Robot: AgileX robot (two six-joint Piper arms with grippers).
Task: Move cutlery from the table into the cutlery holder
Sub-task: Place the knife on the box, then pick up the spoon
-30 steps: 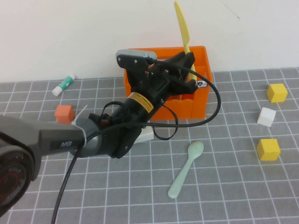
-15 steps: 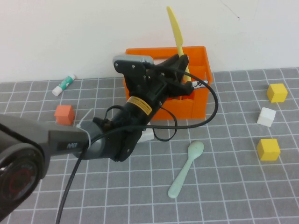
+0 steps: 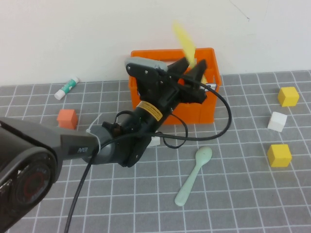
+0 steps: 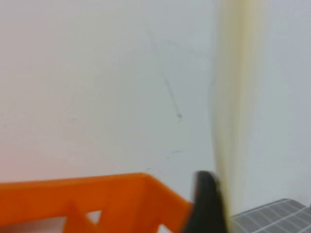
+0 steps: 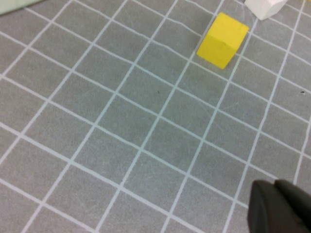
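Pale yellow knife [image 3: 185,42], blurred, upright over orange cutlery holder [image 3: 206,109], being released from left gripper [image 3: 193,65] jaws. Mint spoon [image 3: 193,175] lies on table [image 3: 233,204]. Right gripper [image 5: 279,208] near yellow cube [image 5: 222,40]; jaw state cannot be told, no label legible.

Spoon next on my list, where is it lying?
High view: the spoon lies on the table, right of centre, in front of the cutlery holder.

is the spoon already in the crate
No, the spoon lies on the table in front of the crate, while the left claw releases the knife into it.
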